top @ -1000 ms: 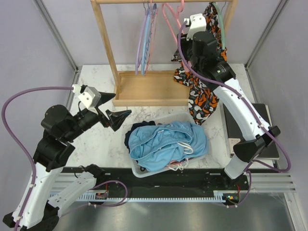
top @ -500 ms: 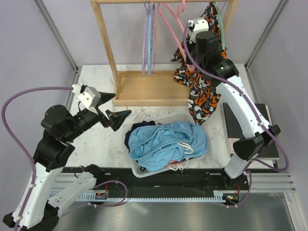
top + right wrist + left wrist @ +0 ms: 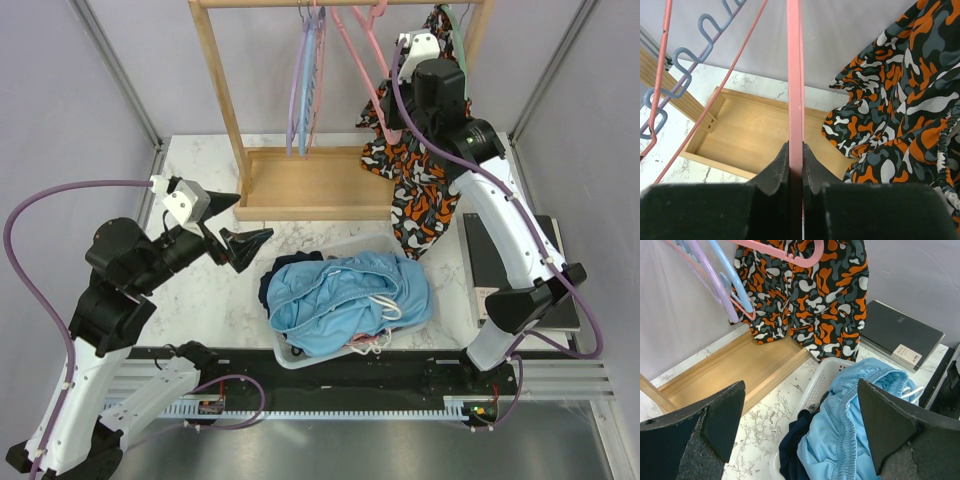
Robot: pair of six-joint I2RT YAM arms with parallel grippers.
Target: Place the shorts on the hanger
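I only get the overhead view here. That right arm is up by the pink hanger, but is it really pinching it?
Observer: Yes. The right wrist view shows the right tool shut on the hanger, its pink bar clamped between both fingers.
Visitor: What does the other arm's camera see?
Observer: The left tool stands wide open, framing the shorts heaped in the white basket.
Visitor: Anything else in there?
Observer: Dark navy cloth, tucked against the shorts' side.

At one o'clock a patterned garment [image 3: 415,200] is being held up on the wooden rack [image 3: 300,185]; at six a basket [image 3: 822,377] is being carried by the worktop [image 3: 200,160].
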